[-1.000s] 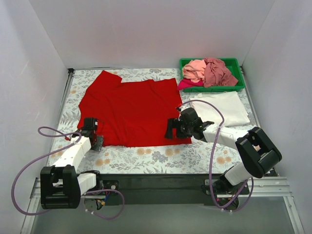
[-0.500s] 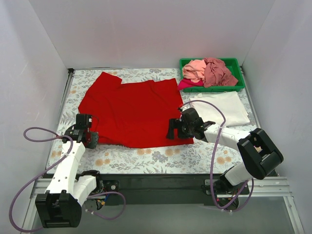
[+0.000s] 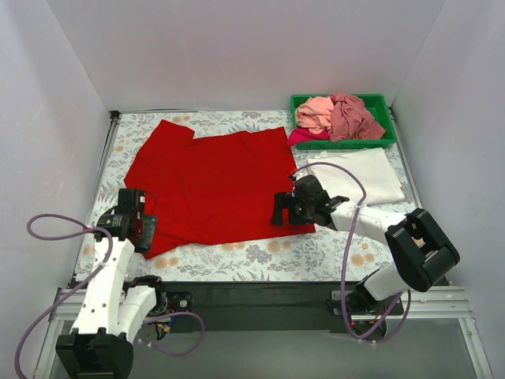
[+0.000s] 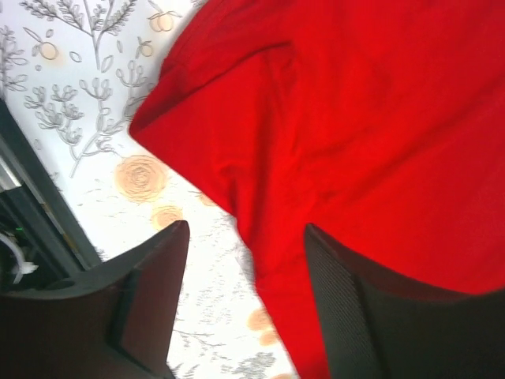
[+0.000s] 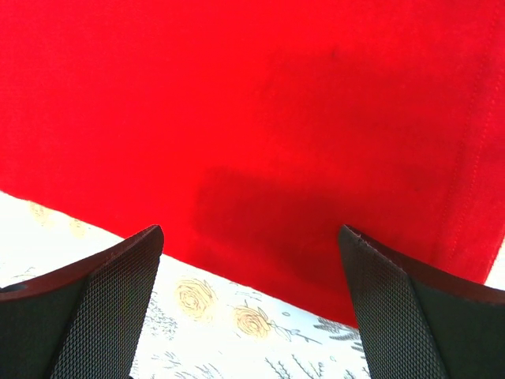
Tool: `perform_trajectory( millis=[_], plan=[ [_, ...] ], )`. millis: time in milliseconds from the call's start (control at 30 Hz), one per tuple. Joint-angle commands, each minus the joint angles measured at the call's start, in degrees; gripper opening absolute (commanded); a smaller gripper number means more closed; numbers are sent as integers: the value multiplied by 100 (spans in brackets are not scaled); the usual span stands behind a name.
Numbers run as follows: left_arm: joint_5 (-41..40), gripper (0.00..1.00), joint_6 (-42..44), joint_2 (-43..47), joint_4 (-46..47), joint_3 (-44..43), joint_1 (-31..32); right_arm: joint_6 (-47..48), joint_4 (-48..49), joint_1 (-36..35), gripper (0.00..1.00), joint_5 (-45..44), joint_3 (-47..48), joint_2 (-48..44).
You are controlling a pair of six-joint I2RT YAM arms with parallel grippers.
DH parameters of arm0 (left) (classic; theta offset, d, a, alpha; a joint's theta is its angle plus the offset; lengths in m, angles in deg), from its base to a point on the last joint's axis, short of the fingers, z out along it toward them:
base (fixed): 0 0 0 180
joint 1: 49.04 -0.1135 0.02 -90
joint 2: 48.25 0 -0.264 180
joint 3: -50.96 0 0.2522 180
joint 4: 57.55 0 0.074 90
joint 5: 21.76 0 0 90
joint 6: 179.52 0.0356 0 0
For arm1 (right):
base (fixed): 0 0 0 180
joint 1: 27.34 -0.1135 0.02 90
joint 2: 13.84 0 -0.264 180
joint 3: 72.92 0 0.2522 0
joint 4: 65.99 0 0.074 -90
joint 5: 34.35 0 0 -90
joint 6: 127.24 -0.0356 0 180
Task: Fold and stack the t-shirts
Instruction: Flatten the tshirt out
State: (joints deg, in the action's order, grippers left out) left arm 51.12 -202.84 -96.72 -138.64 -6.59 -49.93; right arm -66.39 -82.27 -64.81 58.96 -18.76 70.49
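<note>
A bright red t-shirt (image 3: 213,185) lies spread flat on the flowered table, back sleeve at the far left. My left gripper (image 3: 144,235) hovers over its near-left corner; in the left wrist view it (image 4: 246,229) is open, the red cloth's edge (image 4: 355,118) lying loose below the jaws. At the shirt's near-right hem my right gripper (image 3: 278,210) stands wide open, nothing between its fingers (image 5: 251,233), with the red hem (image 5: 260,118) and flowered cloth below. A folded white t-shirt (image 3: 355,175) lies to the right. Pink (image 3: 316,113), dusty rose (image 3: 351,117) and magenta (image 3: 302,136) t-shirts are heaped in the tray.
The green plastic tray (image 3: 347,144) sits at the back right corner. White walls enclose the table on three sides. A strip of flowered table cover (image 3: 260,253) shows between the red shirt and the near edge, where the arm bases and purple cables are.
My left gripper pulled the red shirt's near-left corner toward the near edge, then opened and let it go. The right gripper has hardly moved.
</note>
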Motion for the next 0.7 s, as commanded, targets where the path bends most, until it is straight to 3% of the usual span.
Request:
perform_trajectory(
  millis=[0, 33, 133, 233, 400, 667],
  plan=[
    [-257, 60, -200, 451, -123, -148, 9, 76, -600, 65, 98, -243, 12, -84],
    [-195, 69, -139, 557, -27, -86, 9, 76, -591, 73, 98, -261, 3, -93],
    [77, 73, 3, 540, 291, 160, 9, 84, -618, 82, 98, -278, -32, -154],
    [498, 88, 389, 383, 834, 370, 9, 128, -635, 74, 98, -270, -67, -198],
    [903, 90, 679, 13, 1538, 538, 9, 243, -635, 82, 98, -287, -94, -347],
    [799, 95, 767, -127, 2075, 574, 9, 251, -705, 82, 98, -470, -85, -777]
  ],
)
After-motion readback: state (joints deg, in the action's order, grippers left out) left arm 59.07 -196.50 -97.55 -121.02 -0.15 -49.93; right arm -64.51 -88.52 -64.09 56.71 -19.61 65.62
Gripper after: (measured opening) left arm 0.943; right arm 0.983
